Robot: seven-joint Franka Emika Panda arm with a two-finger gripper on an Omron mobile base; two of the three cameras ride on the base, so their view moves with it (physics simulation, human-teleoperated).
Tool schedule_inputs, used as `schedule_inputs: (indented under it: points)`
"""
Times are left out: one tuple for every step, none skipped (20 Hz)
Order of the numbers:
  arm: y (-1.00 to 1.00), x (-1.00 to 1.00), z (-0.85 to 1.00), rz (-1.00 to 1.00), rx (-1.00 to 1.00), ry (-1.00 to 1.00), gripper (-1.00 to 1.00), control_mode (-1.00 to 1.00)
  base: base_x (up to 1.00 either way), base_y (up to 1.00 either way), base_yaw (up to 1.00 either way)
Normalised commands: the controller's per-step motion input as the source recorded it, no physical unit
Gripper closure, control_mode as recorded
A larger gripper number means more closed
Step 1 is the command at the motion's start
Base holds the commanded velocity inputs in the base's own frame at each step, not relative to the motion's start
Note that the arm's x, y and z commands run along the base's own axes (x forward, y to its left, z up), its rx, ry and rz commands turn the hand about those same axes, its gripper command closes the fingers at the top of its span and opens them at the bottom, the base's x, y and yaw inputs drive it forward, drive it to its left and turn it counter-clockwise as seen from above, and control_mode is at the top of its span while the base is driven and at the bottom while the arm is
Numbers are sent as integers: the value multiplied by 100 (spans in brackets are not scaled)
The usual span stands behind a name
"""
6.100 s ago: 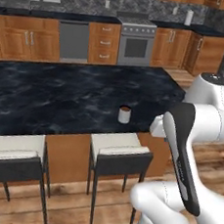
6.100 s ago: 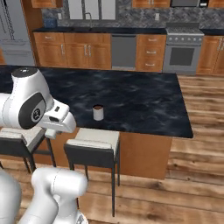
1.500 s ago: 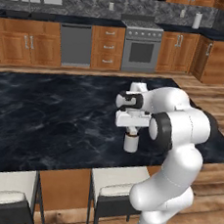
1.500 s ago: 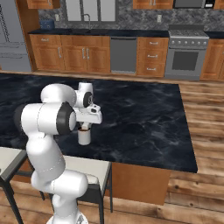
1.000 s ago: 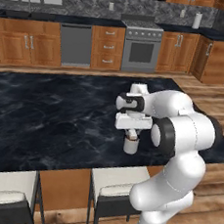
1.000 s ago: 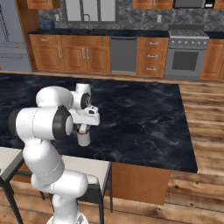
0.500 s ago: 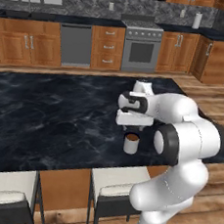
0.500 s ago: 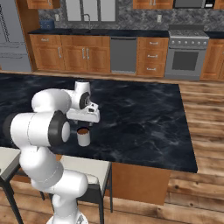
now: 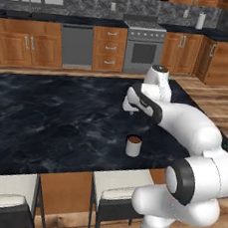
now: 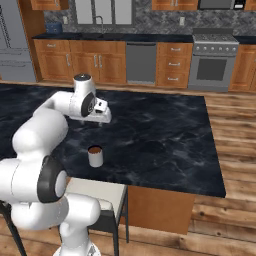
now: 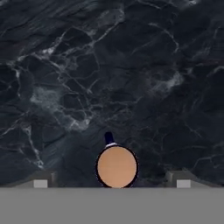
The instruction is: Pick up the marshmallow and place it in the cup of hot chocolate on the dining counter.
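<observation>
The cup of hot chocolate [image 9: 133, 146] is a small white cylinder with a dark brown top, standing near the front edge of the dining counter [image 9: 45, 123]. It stands in the same spot in the right base view [image 10: 95, 156]. From above, the cup [image 11: 117, 166] is a round tan disc with a dark rim. My gripper [image 9: 131, 110] hangs above the cup and apart from it. Its fingertips [image 11: 40, 183] stand wide apart, so the gripper [image 11: 111, 183] is open with nothing between them. The marshmallow is out of view.
Two stools [image 9: 120, 184] [image 9: 1, 196] stand against the counter's near side, one just below the cup [image 10: 97, 192]. The counter's right end [image 10: 212, 165] drops to wooden floor. Wall cabinets and a stove [image 9: 146, 44] line the back.
Over the last second and a half my gripper lifted off the cup and rose above it, uncovering the brown top. The cup stayed put. Before that, the base drove.
</observation>
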Motion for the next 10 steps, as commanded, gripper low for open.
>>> schedule_inputs:
  points:
    - [0, -67, 71, 0, 0, -23, -100, -100, 0, 0, 0]
    - [4, -78, 63, 0, 0, -25, -100, -100, 0, 0, 0]
    - [9, -89, 49, 0, 0, -25, -100, -100, 0, 0, 0]
    - [18, -96, 50, 0, 0, -28, -100, -100, 0, 0, 0]
    - [18, -100, 56, 0, 0, -30, -100, -100, 0, 0, 0]
    - [18, -100, 56, 0, 0, -31, -100, -100, 0, 0, 0]
    - [19, -100, 54, 0, 0, -32, -100, -100, 0, 0, 0]
    - [14, -100, 54, 0, 0, -31, -100, -100, 0, 0, 0]
    - [14, -100, 56, 0, 0, -32, -100, -100, 0, 0, 0]
    - [12, -100, 68, 0, 0, -31, -100, -100, 0, 0, 0]
